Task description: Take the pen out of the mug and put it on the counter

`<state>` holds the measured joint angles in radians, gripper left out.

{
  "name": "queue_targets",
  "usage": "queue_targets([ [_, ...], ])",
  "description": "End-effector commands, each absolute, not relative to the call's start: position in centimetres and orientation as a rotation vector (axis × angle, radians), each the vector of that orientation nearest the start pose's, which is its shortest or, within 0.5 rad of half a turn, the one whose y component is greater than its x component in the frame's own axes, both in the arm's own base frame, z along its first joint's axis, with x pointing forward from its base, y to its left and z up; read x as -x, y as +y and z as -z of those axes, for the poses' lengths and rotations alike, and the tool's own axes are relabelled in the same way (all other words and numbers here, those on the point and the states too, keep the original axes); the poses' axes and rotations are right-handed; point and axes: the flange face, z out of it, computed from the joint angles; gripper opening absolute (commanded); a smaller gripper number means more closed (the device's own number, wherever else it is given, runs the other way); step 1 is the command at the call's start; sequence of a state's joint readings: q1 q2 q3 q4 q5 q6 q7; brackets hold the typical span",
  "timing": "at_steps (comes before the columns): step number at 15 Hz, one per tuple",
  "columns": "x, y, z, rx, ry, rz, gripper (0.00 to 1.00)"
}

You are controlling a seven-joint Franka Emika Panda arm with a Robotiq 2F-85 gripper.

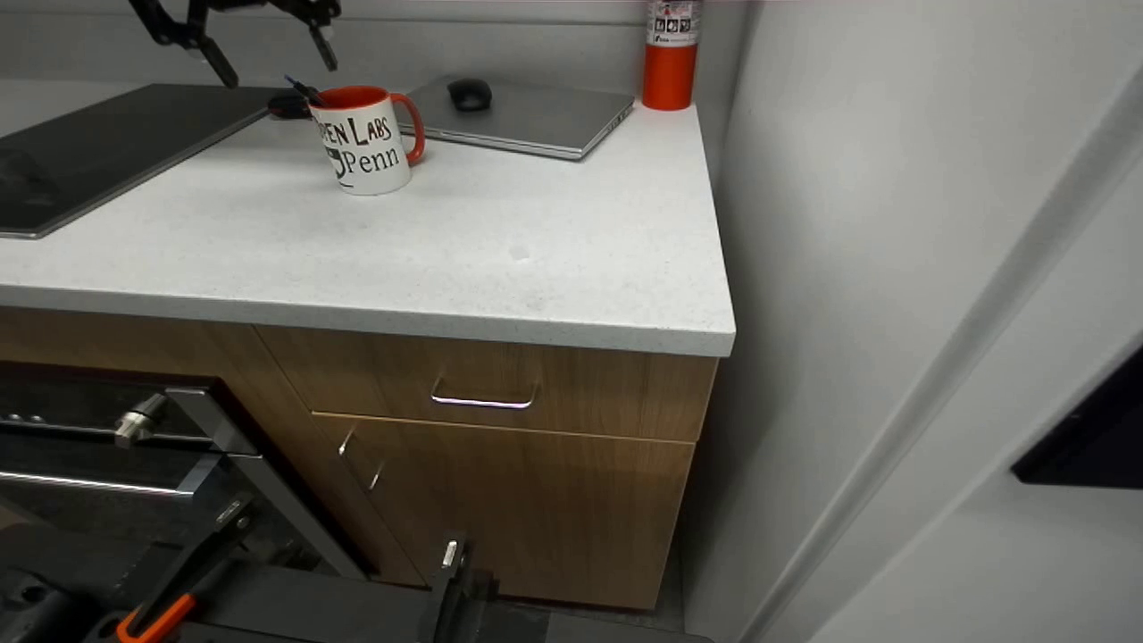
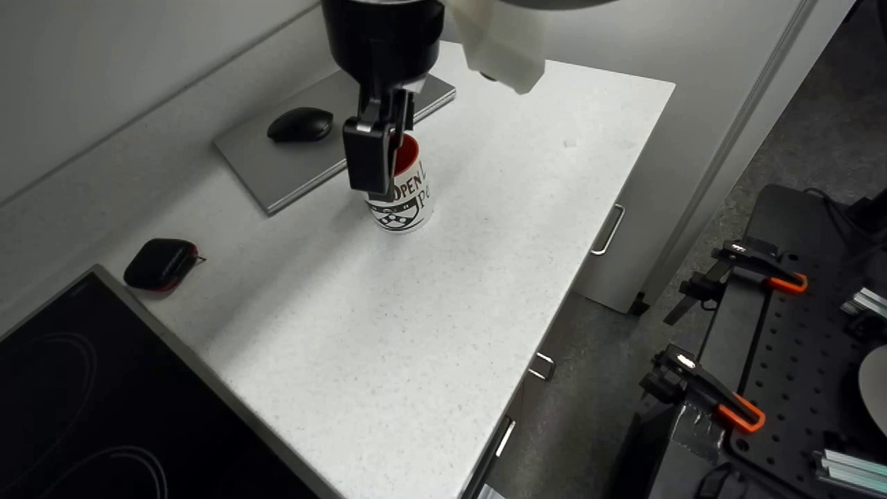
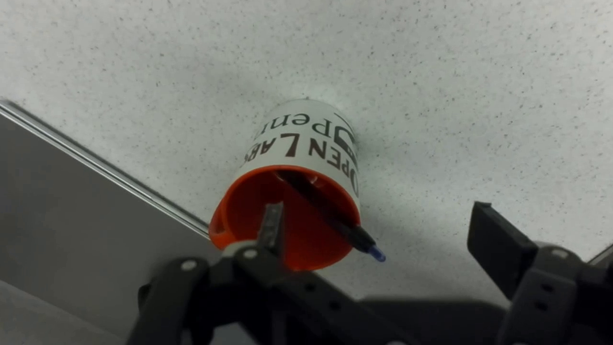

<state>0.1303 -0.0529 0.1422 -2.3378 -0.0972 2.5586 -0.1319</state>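
The white mug (image 1: 357, 152) with red inside and red handle stands upright on the white speckled counter (image 1: 536, 250). The dark pen (image 3: 330, 211) leans in the mug, its blue-tipped end sticking out past the rim; it also shows in an exterior view (image 1: 307, 91). My gripper (image 1: 280, 75) is open and empty above the mug. In the wrist view, the gripper (image 3: 377, 206) has one finger overlapping the mug's mouth and the other out to the right, with the pen's end between them in the picture. In an exterior view, a finger covers part of the mug (image 2: 414, 201) and hides the pen.
A closed grey laptop (image 1: 527, 116) with a black mouse (image 1: 470, 94) on it lies behind the mug. A red-and-white canister (image 1: 670, 76) stands at the back corner. A small dark case (image 2: 163, 264) lies near the black cooktop (image 2: 83, 388). A wall (image 1: 848, 223) borders the counter's end.
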Motion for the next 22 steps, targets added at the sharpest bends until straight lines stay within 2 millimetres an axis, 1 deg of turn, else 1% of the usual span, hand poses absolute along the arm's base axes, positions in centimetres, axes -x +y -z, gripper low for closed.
queue_targets([
  [1, -51.8, 15.1, -38.0, 3.094, -0.747, 0.495, 1.00],
  [8, -52.8, 15.4, -37.0, 3.108, -0.735, 0.508, 1.00],
  [9, -52.9, 15.5, -36.9, 3.108, -0.733, 0.506, 0.93],
  [10, -53.0, 15.5, -36.8, 3.106, -0.733, 0.504, 0.74],
  [11, -53.1, 15.5, -36.8, 3.105, -0.734, 0.504, 0.68],
  [12, -53.1, 15.5, -36.8, 3.105, -0.733, 0.503, 0.68],
  [14, -53.1, 15.5, -36.8, 3.104, -0.732, 0.506, 0.53],
  [15, -53.2, 15.4, -36.8, 3.104, -0.731, 0.506, 0.44],
  [17, -53.2, 15.4, -36.8, 3.103, -0.730, 0.504, 0.30],
  [20, -53.1, 15.4, -36.9, 3.101, -0.732, 0.508, 0.05],
  [21, -53.1, 15.4, -37.1, 3.098, -0.732, 0.515, 0.01],
  [22, -53.2, 15.4, -37.6, 3.094, -0.731, 0.539, 0.02],
])
